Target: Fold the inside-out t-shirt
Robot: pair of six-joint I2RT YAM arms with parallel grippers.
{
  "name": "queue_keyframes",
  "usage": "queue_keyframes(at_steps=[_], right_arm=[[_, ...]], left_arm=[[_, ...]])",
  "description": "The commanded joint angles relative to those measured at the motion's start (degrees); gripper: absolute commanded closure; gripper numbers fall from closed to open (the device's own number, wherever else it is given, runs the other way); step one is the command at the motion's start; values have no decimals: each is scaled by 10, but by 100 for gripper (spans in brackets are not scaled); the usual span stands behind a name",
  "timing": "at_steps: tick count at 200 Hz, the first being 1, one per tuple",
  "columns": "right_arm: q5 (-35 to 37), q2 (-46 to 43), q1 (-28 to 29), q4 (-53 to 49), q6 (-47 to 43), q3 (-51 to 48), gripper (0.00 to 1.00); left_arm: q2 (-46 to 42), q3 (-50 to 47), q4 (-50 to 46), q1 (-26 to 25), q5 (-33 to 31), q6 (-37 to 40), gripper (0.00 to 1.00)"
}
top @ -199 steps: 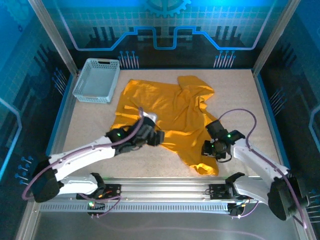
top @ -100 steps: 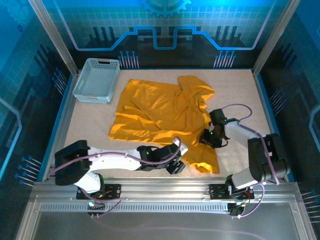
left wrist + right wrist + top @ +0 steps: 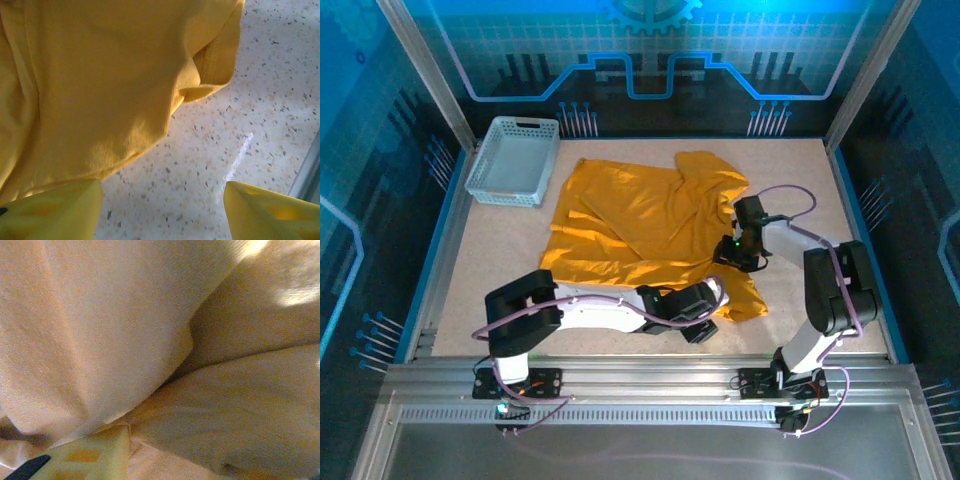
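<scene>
On the table [image 3: 500,260], the yellow t-shirt [image 3: 640,215] is laid out rumpled in the middle, near the grey basket [image 3: 513,160] at the far left corner. At the shirt's near edge, the left jaws are held wide apart over bare table, with nothing pinched between them. The right jaws are set against the cloth at the shirt's right side, and it cannot be told if they are pinching it.
</scene>
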Motion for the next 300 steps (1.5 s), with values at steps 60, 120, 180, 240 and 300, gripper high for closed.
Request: queue_keyframes(at_steps=[60, 120, 180, 240, 300], right_arm=[[11, -28, -14, 1, -9, -25, 57], [38, -38, -19, -12, -22, -25, 57], [83, -84, -19, -45, -29, -48, 56], [90, -214, -14, -86, -11, -104, 54], [75, -273, -10, -101, -1, -133, 54]], left_arm=[[128, 130, -68, 0, -125, 6, 41], [67, 84, -35, 50, -152, 0, 62], [38, 87, -26, 97, -94, -45, 56], [3, 57, -4, 77, -75, 19, 53], [45, 119, -59, 39, -58, 109, 51]])
